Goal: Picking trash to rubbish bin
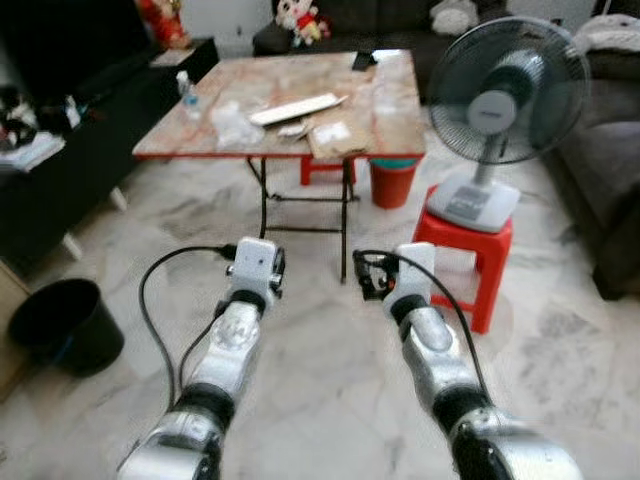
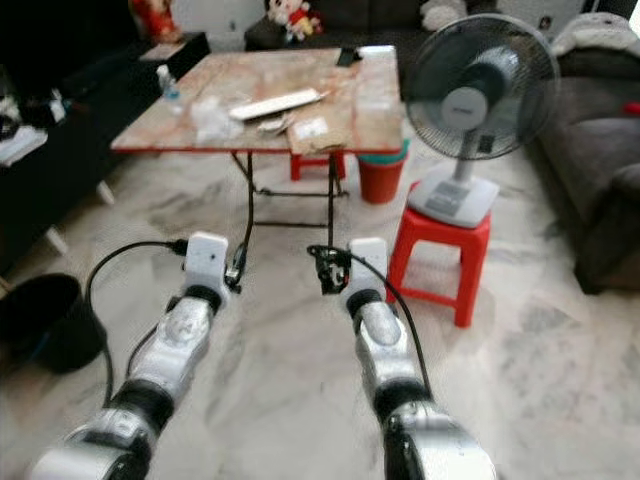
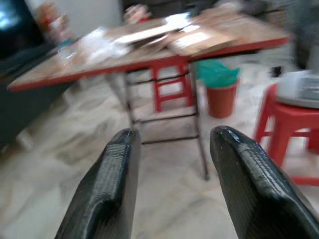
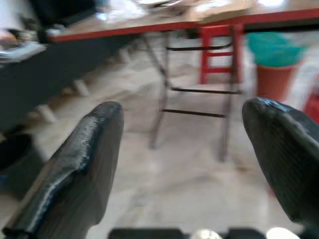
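Trash lies on the folding table [image 1: 390, 120] ahead: a crumpled clear plastic bag [image 1: 235, 122], a brown paper packet [image 1: 335, 138], a long white strip [image 1: 297, 108] and a small bottle [image 1: 186, 92]. A black rubbish bin [image 1: 65, 325] stands on the floor at the left, beside my left arm [image 1: 235, 340]. Both arms are held out over the marble floor, well short of the table. My left gripper [image 3: 174, 137] is open with nothing between its fingers. My right gripper [image 4: 184, 107] is also open and holds nothing.
A fan [image 1: 500, 100] stands on a red stool [image 1: 465, 250] right of the table. Under the table are an orange bin with a teal liner [image 1: 392, 180] and another red stool [image 1: 322, 168]. A dark sofa [image 1: 610, 180] is at the right and a black cabinet [image 1: 80, 150] at the left.
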`<state>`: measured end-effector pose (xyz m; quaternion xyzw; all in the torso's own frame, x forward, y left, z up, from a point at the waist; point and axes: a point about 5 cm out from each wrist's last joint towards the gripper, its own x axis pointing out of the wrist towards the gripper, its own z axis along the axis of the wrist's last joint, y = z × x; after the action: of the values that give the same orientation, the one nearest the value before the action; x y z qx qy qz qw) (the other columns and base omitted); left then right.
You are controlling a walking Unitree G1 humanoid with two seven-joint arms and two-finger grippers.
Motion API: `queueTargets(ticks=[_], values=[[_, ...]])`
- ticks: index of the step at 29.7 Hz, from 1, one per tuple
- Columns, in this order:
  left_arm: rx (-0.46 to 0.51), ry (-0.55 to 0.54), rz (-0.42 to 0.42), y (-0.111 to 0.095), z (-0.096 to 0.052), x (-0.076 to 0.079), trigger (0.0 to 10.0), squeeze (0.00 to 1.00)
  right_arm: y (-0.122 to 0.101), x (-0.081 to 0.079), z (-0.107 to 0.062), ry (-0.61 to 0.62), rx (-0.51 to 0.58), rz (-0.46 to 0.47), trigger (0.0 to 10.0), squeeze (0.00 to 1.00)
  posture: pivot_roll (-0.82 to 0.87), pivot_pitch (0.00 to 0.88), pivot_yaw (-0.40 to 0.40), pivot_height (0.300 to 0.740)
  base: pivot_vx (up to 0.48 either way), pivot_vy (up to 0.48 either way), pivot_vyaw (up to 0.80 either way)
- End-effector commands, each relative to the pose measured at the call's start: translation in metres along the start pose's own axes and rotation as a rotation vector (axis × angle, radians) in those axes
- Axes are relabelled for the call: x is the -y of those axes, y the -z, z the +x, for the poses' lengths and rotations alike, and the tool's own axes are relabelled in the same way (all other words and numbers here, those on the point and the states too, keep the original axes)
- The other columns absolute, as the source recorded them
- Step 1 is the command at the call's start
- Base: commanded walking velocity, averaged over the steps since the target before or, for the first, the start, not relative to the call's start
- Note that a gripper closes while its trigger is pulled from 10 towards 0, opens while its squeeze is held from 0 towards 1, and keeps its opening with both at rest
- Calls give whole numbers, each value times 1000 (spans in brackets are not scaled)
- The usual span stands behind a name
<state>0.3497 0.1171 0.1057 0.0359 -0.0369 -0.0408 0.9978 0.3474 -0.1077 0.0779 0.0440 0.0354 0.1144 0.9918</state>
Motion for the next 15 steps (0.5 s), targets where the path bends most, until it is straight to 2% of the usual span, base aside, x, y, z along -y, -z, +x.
queueTargets(ticks=[1,5,12,15], values=[[26,-23,-18,-7,2,-5,10000,0,-1,0,0,-9,3,5,10000,0,6,0,101,740,0,0,0],[43,-38,-33,-10,2,-8,10000,0,-2,-1,1,-21,5,22,10000,0,-4,0,102,740,64,0,0],[43,-53,-25,-12,4,-18,10000,0,-12,-4,5,-19,55,39,10000,0,-11,0,109,740,335,0,0],[54,-67,-25,-15,6,-22,10000,0,-19,-7,7,-34,85,17,10000,0,-8,0,106,740,327,0,0]])
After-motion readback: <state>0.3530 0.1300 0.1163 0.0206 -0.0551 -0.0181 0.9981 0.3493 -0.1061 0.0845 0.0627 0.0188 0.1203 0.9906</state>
